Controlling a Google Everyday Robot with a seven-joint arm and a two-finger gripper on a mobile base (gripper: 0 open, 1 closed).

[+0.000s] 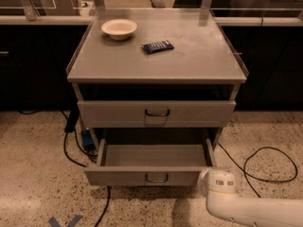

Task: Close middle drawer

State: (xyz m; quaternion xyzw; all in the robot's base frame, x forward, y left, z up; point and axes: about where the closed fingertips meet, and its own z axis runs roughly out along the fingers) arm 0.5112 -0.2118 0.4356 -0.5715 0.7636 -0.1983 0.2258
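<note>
Down low on the right of my view, the pincer (213, 182) sits at the end of the white arm (251, 209). It is right at the front right corner of the middle drawer (154, 156). It looks like it is touching that corner, or it is very close to it. I cannot tell if the pincer is wide or narrow, as all I see is a round white lump.

Just left of the pincer, the middle drawer is pulled out from the grey cabinet, and I can see its flat grey floor. Its front is low. A small dark loop handle (156, 178) sits in the middle of that front, a little way left of the pincer.

Up and left of the pincer there is another drawer (113, 114) with a taller front. That one is pushed in, and it has a dark handle (157, 113) too. Above it is a dark gap, and then comes the flat grey top of the table (199, 63).

High above the pincer, a dark blue packet (158, 46) lies flat on the table. A pale bowl (119, 29) stands further up and further left, near the packet but not touching it.

Right of the pincer, a black cable (279, 171) makes a loop on the speckled floor (38, 174). Far to the left, past the drawer, another black cable (66, 148) runs by a small blue thing (87, 139) beside the cabinet. Low down on the left there is a blue mark (66, 220) on the floor.
</note>
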